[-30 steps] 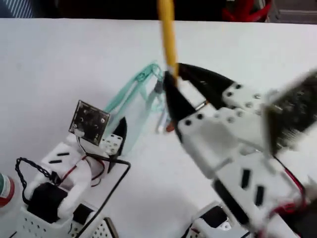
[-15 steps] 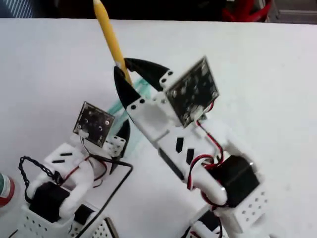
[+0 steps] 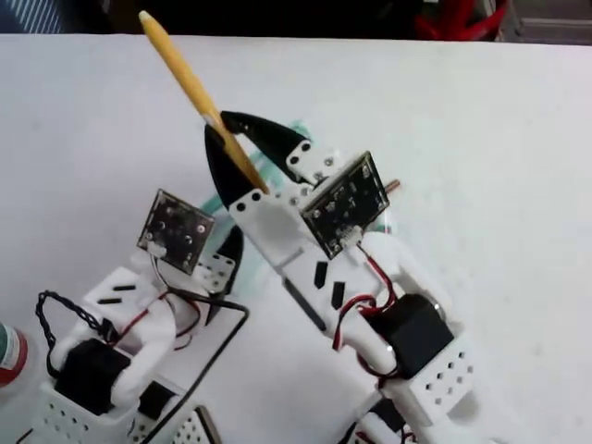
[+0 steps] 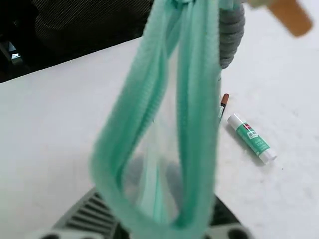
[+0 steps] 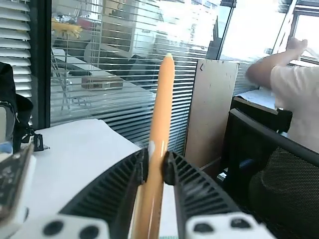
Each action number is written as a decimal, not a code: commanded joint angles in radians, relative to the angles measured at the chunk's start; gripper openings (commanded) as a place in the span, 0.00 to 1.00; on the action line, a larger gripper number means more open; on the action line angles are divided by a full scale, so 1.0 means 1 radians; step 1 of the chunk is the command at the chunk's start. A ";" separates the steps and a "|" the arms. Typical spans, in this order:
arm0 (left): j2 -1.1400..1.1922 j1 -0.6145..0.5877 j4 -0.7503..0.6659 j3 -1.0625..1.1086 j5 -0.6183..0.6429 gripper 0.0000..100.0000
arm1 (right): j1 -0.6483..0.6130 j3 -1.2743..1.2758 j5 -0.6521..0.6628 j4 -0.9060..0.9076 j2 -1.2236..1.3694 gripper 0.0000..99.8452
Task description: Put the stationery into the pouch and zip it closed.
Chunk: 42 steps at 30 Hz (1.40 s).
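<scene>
Yellow pencil [image 3: 185, 76] slants up in right tool [image 3: 219, 125]; left tool [image 4: 159, 226] grips pouch [image 4: 199, 124].

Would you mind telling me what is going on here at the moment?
The right end effector grips a pencil, tilted, over the green pouch. The left end effector holds the pouch up by its edge, zip open. A glue stick lies on the table beyond it, not yet packed.

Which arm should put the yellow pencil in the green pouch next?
Right. The right gripper is shut on the pencil, close by the pouch. The left gripper holds the pouch.
</scene>
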 commanded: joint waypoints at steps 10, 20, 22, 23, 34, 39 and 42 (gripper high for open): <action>0.001 0.010 -0.009 -0.006 -0.012 0.02 | 0.025 0.008 -0.041 -0.291 0.087 0.02; 0.001 0.005 -0.011 -0.012 -0.008 0.08 | 0.053 0.221 -0.041 -0.602 0.114 0.02; 0.001 0.002 -0.023 -0.014 -0.006 0.08 | 0.061 0.258 -0.043 -0.602 0.091 0.02; 0.001 0.001 -0.034 -0.012 -0.006 0.08 | 0.064 0.278 -0.043 -0.601 0.074 0.02; 0.001 -0.022 -0.052 -0.012 0.041 0.16 | 0.058 0.503 -0.043 -0.599 -0.162 0.02; 0.001 -0.150 -0.051 -0.011 0.193 0.26 | 0.062 0.542 -0.123 -0.562 -0.236 0.02; 0.001 -0.154 -0.037 -0.014 0.181 0.26 | 0.058 0.542 -0.146 -0.541 -0.269 0.02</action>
